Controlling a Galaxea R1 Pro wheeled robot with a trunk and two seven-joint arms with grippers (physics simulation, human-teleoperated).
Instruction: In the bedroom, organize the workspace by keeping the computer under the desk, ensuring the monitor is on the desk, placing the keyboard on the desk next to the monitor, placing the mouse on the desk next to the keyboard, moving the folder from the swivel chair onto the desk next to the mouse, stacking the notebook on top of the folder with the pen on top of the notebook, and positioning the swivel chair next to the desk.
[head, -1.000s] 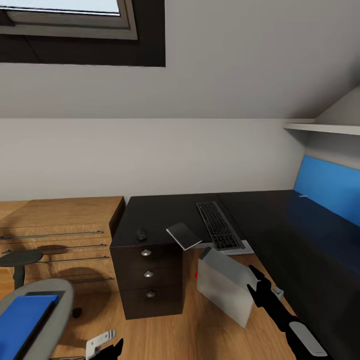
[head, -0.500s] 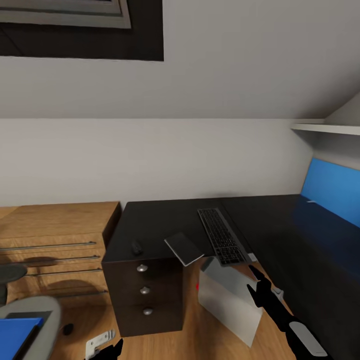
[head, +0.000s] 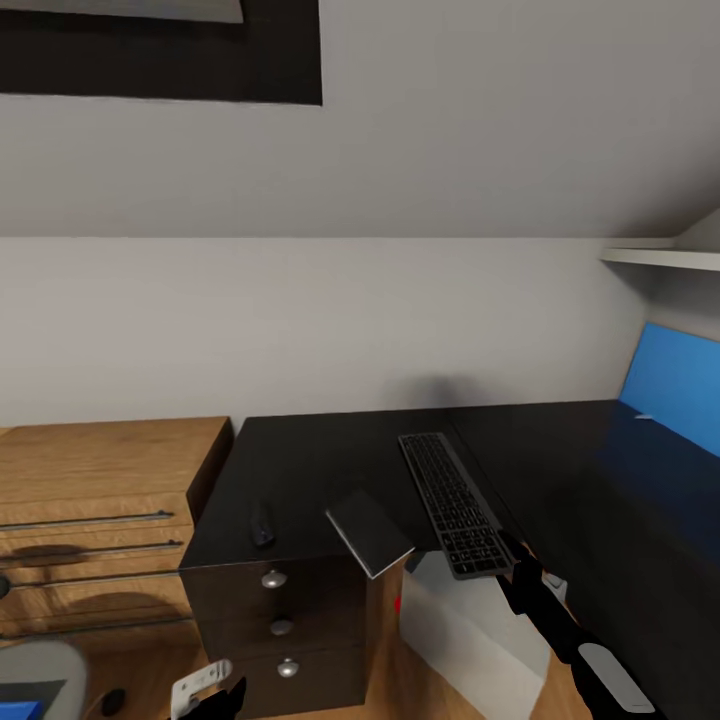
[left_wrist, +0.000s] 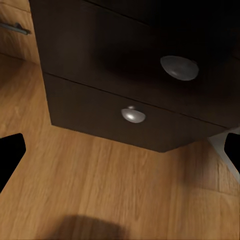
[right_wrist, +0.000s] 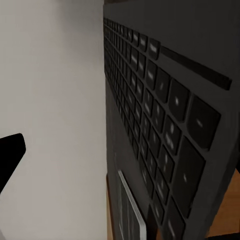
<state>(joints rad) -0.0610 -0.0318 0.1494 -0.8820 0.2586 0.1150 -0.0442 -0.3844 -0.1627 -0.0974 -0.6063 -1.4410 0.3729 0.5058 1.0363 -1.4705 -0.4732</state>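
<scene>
We look down over one black L-shaped tabletop (head: 330, 460) set against a pale wall. One keyboard (head: 455, 502) lies on it with its long axis running from the wall side toward the front edge; its near end slightly overhangs that edge. In the right wrist view the keyboard (right_wrist: 160, 125) passes close by, key rows receding in rank; no legend on the keys can be read. One notebook (head: 368, 532), a dark rectangle with a pale edge, sits at the front edge beside the keyboard, turned diagonally, one corner projecting past the edge. One mouse (head: 262, 522) rests near the front left corner, its long axis pointing toward the wall, well apart from the notebook.

Below the left end stands one dark drawer unit (head: 280, 625) with three round knobs; two knobs (left_wrist: 133, 114) appear in the left wrist view above the wood floor (left_wrist: 110, 190). One light grey computer (head: 465, 635) stands on the floor under the front edge, just beside the drawer unit. One light-wood dresser (head: 95, 520) adjoins the tabletop's left end. One blue panel (head: 675, 395) lines the far right wall.

The right claw (head: 528, 575) hovers just before the keyboard's near end, and we cannot tell how its jaws stand. The left claw (left_wrist: 120, 160) has its dark fingertips (left_wrist: 10, 155) spread wide, holding nothing.
</scene>
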